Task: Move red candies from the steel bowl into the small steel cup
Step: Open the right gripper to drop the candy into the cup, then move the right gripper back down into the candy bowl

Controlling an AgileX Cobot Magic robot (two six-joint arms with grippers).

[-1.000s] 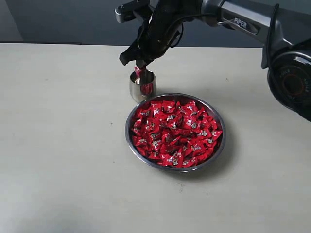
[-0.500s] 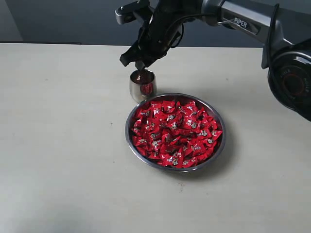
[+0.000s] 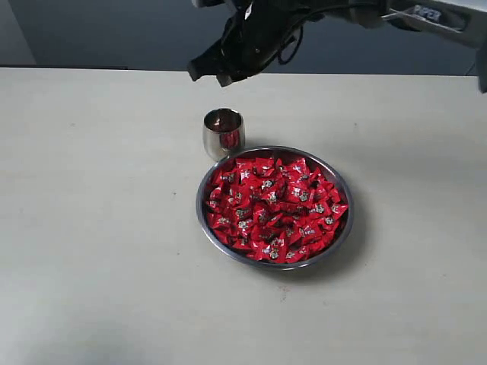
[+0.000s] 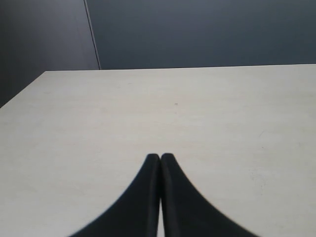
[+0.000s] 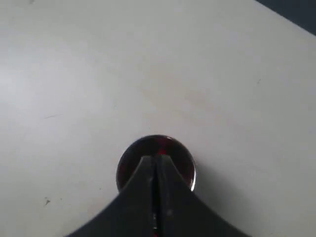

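The steel bowl [image 3: 200, 213] sits mid-table, heaped with dozens of red candies [image 3: 272, 207] in shiny wrappers. Just behind its far left rim stands the small steel cup [image 3: 223, 134], upright. My right gripper [image 3: 223, 79] hangs above the cup, well clear of its rim. In the right wrist view that gripper [image 5: 157, 159] is shut with nothing between its fingers. The cup [image 5: 129, 162] lies directly below it, with a bit of red [image 5: 161, 143] showing inside. My left gripper [image 4: 160, 157] is shut and empty over bare table, and it does not show in the exterior view.
The pale table [image 3: 99, 228] stretches wide to the left and front of the bowl. A dark wall [image 3: 99, 30] runs along the table's far edge. The right arm [image 3: 411, 15] reaches in from the upper right.
The right gripper held a red candy at the cup's mouth. The candy dropped in, the jaws shut, and the gripper rose well above the cup.
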